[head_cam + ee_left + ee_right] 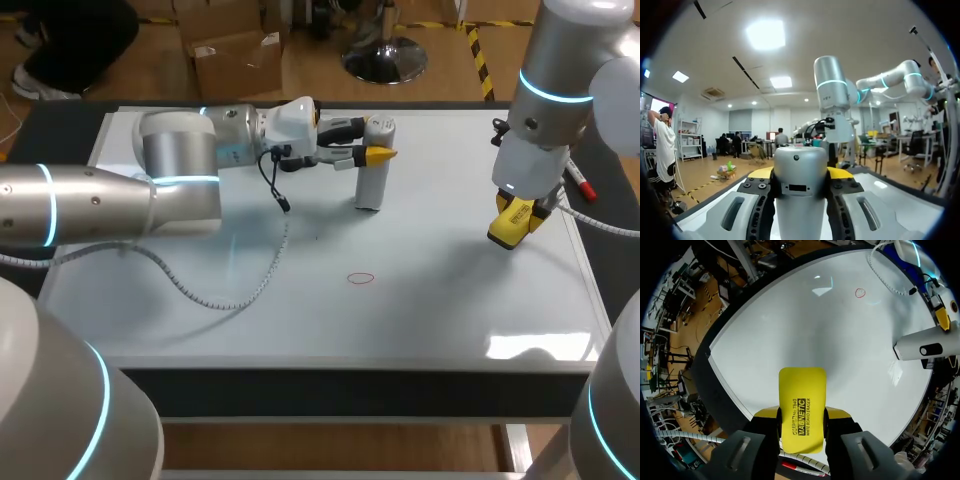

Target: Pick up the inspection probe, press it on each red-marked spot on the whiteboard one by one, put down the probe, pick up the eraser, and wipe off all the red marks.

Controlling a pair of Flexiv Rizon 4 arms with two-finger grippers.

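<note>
The inspection probe (372, 185), a pale grey cylinder with a rounded cap, stands upright on the whiteboard (450, 300) in the upper middle of the head view, clamped from both sides by the left gripper (378, 140). At the right, the right gripper (518, 215) pinches a yellow eraser (802, 400) over the board; a thin red oval mark (360, 278) lies at centre, below the probe

A dark table (350, 385) stands on a wooden floor (320, 80) under bright ceiling lights (765, 34) and white walls (705, 125).
</note>
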